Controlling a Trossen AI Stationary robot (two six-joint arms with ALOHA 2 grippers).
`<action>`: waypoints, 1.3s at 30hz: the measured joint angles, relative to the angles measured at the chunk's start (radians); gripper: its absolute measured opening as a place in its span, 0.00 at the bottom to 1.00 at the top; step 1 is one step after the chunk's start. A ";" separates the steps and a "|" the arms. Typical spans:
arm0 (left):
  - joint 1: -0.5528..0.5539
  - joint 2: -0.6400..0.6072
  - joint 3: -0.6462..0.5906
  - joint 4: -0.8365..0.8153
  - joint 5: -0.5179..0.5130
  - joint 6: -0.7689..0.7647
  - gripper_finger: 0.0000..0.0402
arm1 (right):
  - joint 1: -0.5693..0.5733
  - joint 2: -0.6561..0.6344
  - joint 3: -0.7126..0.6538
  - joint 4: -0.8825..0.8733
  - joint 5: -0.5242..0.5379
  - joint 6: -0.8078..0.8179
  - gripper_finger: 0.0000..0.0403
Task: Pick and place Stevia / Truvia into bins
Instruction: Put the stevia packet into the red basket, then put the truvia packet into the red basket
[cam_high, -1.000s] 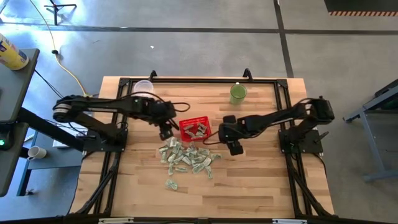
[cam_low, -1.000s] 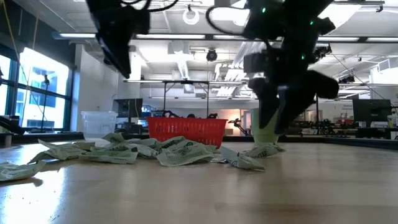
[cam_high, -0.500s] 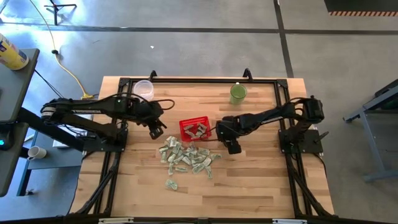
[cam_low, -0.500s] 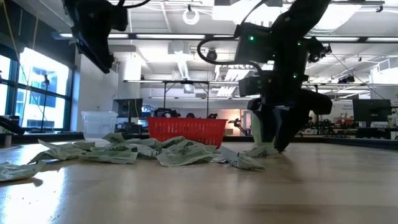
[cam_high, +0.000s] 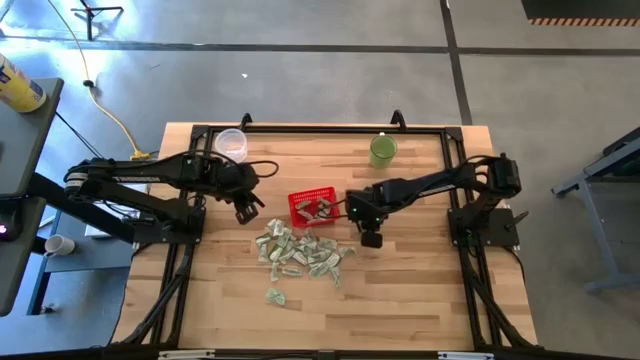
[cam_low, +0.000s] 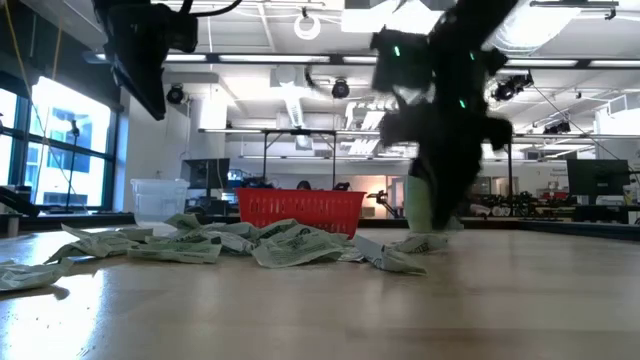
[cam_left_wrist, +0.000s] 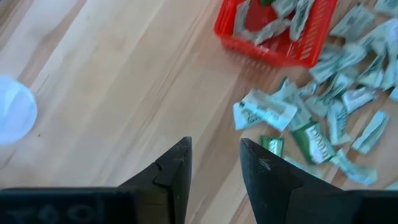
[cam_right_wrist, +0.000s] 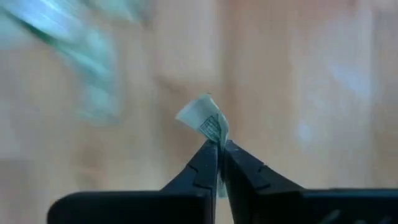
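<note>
Pale green and white Stevia sachets (cam_high: 300, 250) lie in a loose pile on the wooden table, just nearer than the red mesh basket (cam_high: 314, 207). The basket holds a few sachets (cam_left_wrist: 273, 15). My right gripper (cam_high: 371, 238) is at the pile's right end, shut on one sachet (cam_right_wrist: 208, 118). My left gripper (cam_high: 247, 210) hangs open to the left of the basket, above bare wood, with nothing between its fingers (cam_left_wrist: 180, 165). In the low view the right gripper (cam_low: 440, 215) is blurred. My right gripper pinches one crumpled sachet by its end (cam_right_wrist: 216, 138) between its two fingertips. The rest of the sachet curls out beyond them. The fingers point down from above. I cannot tell whether the sachet is clear of the table.
A clear plastic cup (cam_high: 231, 142) stands at the far left of the table and a green cup (cam_high: 382, 150) at the back, just right of the middle. A black frame (cam_high: 320, 130) runs around the table. Bare wood lies in front of the pile.
My right gripper dipped to the table at the pile's right end and took hold of a sachet. My left gripper has drawn away from the basket toward the table's left edge.
</note>
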 joint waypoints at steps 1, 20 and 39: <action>0.000 0.000 0.000 -0.012 -0.002 0.004 0.42 | 0.002 -0.003 0.025 -0.004 -0.020 0.003 0.04; -0.037 -0.017 -0.215 0.066 0.141 -0.019 0.41 | -0.144 0.158 0.355 0.200 -0.109 0.131 0.18; -0.416 0.129 -0.328 0.439 -0.052 -0.489 0.42 | 0.023 0.054 0.355 -0.036 0.403 -0.099 0.66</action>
